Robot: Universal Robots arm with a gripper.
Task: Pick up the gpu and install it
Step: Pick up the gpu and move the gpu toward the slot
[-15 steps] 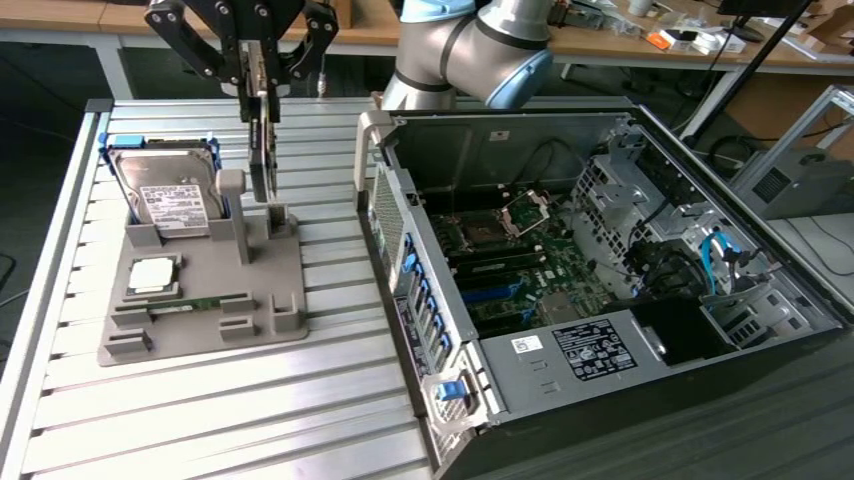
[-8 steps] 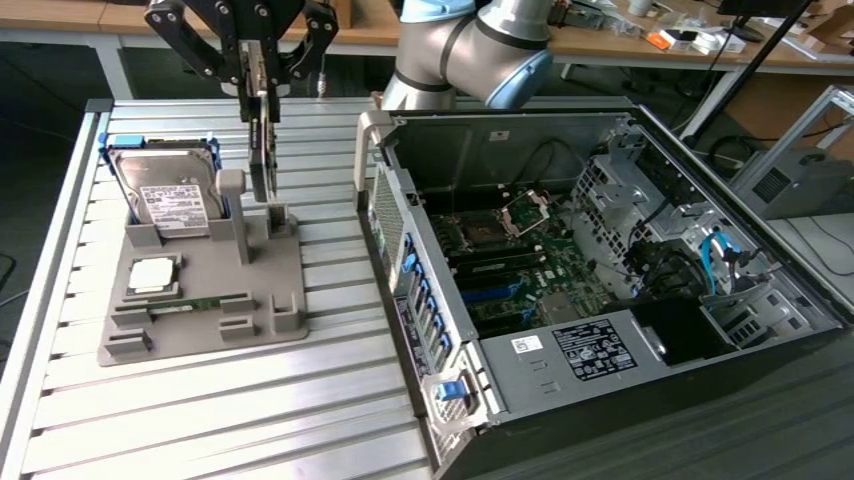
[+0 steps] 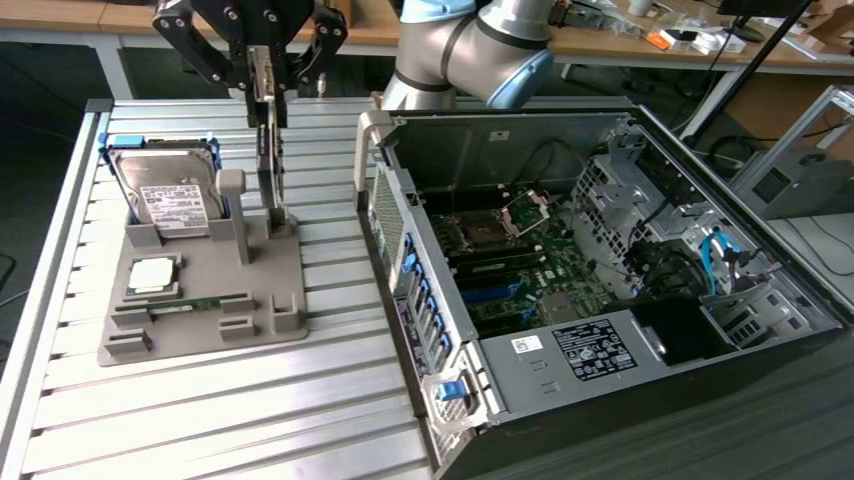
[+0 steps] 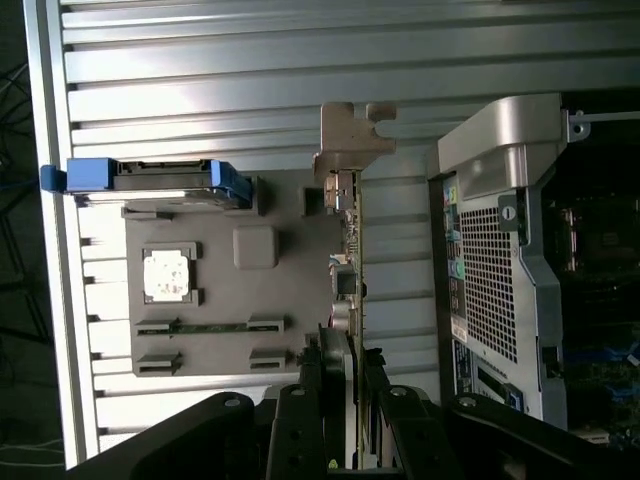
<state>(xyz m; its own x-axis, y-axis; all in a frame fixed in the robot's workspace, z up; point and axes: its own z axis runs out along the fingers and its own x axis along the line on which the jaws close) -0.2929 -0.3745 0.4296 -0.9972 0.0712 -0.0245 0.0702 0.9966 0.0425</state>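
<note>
Now | jaws clamp gpu (image 3: 272,150) edge-on | arm (image 3: 467,50) cut off above

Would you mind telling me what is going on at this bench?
The robot arm's gripper is closed on the top edge of the graphics card, which stands upright at the gray holder on the table. The open computer case sits beside it, with the card not yet installed.

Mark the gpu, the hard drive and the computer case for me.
gpu (image 3: 272,160): exterior view, on its upright dark edge.
hard drive (image 3: 174,208): exterior view, on its white label.
computer case (image 4: 490,280): wrist view, on its perforated rear grille.
</note>
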